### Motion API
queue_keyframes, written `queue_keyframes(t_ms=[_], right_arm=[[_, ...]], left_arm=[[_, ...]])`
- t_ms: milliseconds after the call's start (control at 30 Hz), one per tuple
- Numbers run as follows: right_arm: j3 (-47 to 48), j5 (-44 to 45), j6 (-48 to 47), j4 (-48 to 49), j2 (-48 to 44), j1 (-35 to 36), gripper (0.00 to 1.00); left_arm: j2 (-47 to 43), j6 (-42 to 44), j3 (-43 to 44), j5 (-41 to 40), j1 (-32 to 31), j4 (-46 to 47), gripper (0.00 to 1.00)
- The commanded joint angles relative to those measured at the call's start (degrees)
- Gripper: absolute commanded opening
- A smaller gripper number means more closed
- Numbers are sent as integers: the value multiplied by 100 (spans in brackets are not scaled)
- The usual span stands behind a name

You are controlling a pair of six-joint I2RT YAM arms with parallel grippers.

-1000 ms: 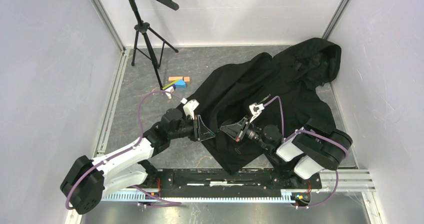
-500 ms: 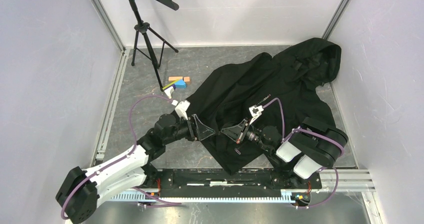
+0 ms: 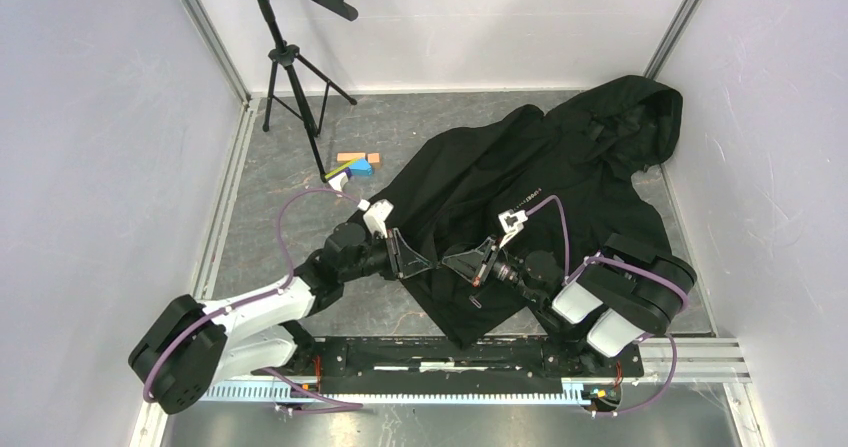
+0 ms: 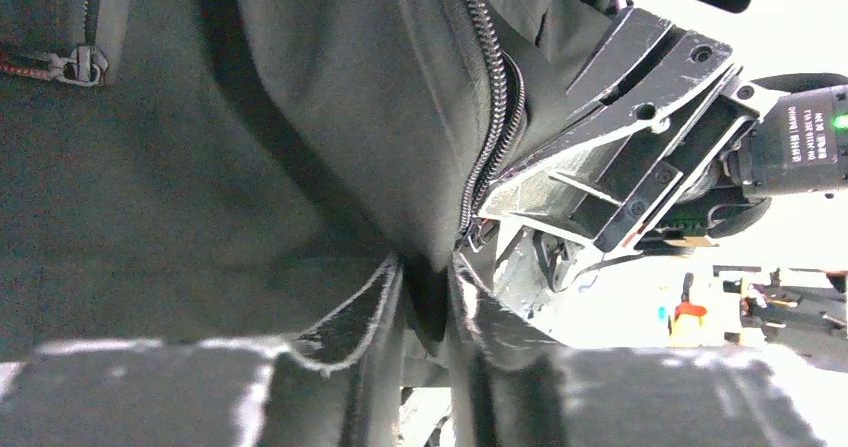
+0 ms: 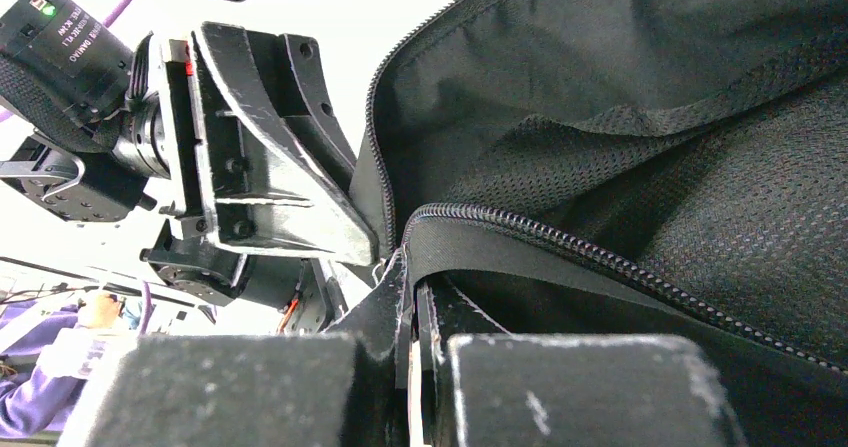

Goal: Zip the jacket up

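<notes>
The black hooded jacket lies spread from the near centre to the far right corner, its front unzipped. My left gripper and right gripper meet tip to tip at its lower front edge. In the left wrist view the left gripper is shut on a fold of black fabric beside the zip teeth; the right gripper's fingers show just beyond. In the right wrist view the right gripper is shut on the zip tape of the other front edge, with the mesh lining above it.
A black tripod stand is at the far left. Coloured blocks lie on the grey floor left of the jacket. A pocket zip pull shows on the jacket. White walls close in on both sides; the base rail runs along the near edge.
My left gripper moved right until it met the right gripper at the jacket's edge and closed on the fabric. The right gripper stayed in place. The left arm's elbow has shifted since.
</notes>
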Motion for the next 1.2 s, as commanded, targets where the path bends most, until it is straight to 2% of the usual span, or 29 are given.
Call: queue_keyframes(t_ms=[0,67,100,200,567,667,933,1167], right_arm=[[18,171,61,2257,39,22,0],[25,226,96,2219,32,22,0],[40,240,135,2200,23,24,0],[65,367,262,2005,-64,25,1],[-152,1171,446,791,-804,50,0],[-90,1351,504,146,-972,62,0],[315,859,-23,-1078,-1070,66,0],[486,855,-428,-2177,-1495,66,0]], left_arm=[[209,111,102,222,-40,429,15],[347,196,231,223,-40,196,3],[442,197,316,202,-40,-17,2],[610,267,476,269,-40,-370,2],[170,417,95,313,-84,-248,2],[157,333,33,180,-110,-303,2],[141,329,-9,390,-137,-144,2],[338,321,-48,649,-137,83,2]])
